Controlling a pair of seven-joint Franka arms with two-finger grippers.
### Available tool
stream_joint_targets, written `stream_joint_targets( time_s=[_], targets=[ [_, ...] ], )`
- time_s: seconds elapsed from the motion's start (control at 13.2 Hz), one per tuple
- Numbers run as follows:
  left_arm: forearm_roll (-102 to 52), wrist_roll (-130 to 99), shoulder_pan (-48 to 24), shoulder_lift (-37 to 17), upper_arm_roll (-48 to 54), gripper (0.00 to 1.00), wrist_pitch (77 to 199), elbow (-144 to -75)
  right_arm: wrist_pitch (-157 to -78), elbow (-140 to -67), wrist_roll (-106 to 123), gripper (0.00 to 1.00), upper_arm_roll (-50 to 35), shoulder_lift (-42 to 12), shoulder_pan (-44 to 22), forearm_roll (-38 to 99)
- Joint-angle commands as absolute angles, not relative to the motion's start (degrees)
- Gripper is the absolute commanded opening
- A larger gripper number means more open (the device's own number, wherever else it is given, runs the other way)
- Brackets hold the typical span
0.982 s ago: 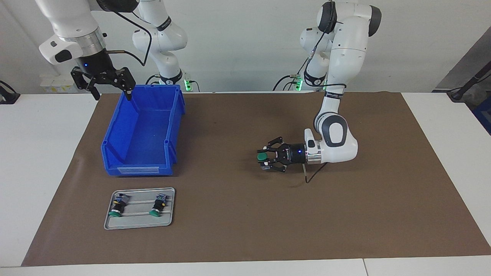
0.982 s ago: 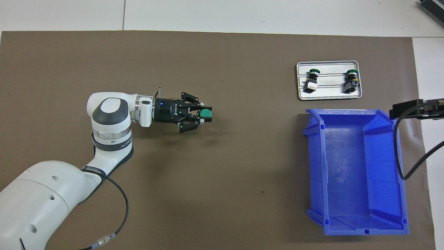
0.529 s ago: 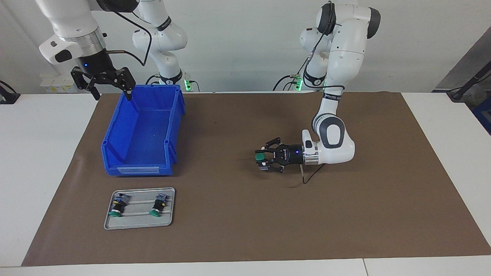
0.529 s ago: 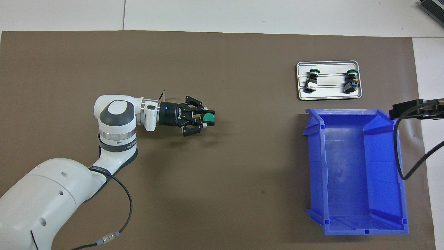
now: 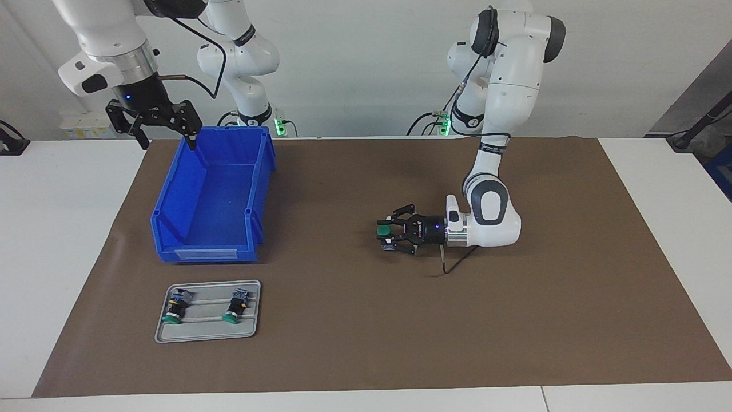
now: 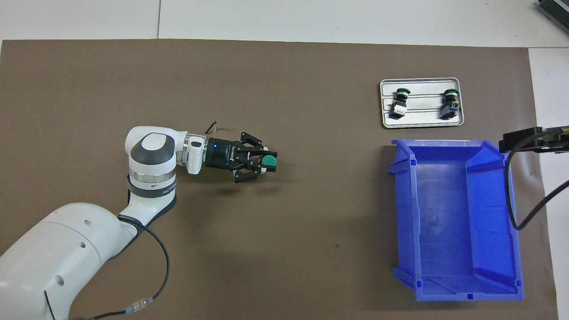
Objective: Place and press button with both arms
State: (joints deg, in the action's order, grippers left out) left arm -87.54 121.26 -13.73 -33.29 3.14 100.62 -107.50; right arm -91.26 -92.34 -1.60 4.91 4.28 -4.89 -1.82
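My left gripper (image 5: 386,235) lies level, pointing toward the right arm's end of the table, and is shut on a button (image 5: 382,230) with a green cap. It holds the button a little above the middle of the brown mat (image 5: 366,320). The overhead view shows this gripper (image 6: 263,163) and the green cap (image 6: 269,162) too. My right gripper (image 5: 166,136) hangs open and empty over the blue bin's end nearest the tray. Only its black edge (image 6: 524,140) shows in the overhead view.
A blue bin (image 5: 171,194) stands empty at the right arm's end, also in the overhead view (image 6: 402,213). Farther from the robots, a grey tray (image 5: 209,337) (image 6: 420,125) holds two more buttons (image 5: 172,309) (image 5: 234,308) lying on their sides.
My left gripper has carried the button a little toward the right arm's end and toward the robots, and its elbow has swung in. The right arm has not moved.
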Motion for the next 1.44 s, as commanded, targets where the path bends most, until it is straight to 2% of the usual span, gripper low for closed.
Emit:
stream_joint_targets(
  time_s=[0.0, 0.3, 1.36],
  targets=[
    [-87.0, 122.4, -13.9, -32.4, 2.9, 0.0, 99.0, -109.9, -91.7, -93.6, 0.1, 1.0, 4.9, 5.5, -4.6, -0.5],
    [-87.2, 123.4, -13.4, -32.7, 2.9, 0.0, 95.9, -110.8, -91.7, -93.6, 0.1, 1.0, 4.9, 5.6, -4.6, -0.5],
    [-87.2, 124.4, -13.7, -32.8, 2.8, 0.0, 99.6, -110.9, -91.7, -93.6, 0.1, 1.0, 4.9, 5.6, -4.6, -0.5]
  ],
)
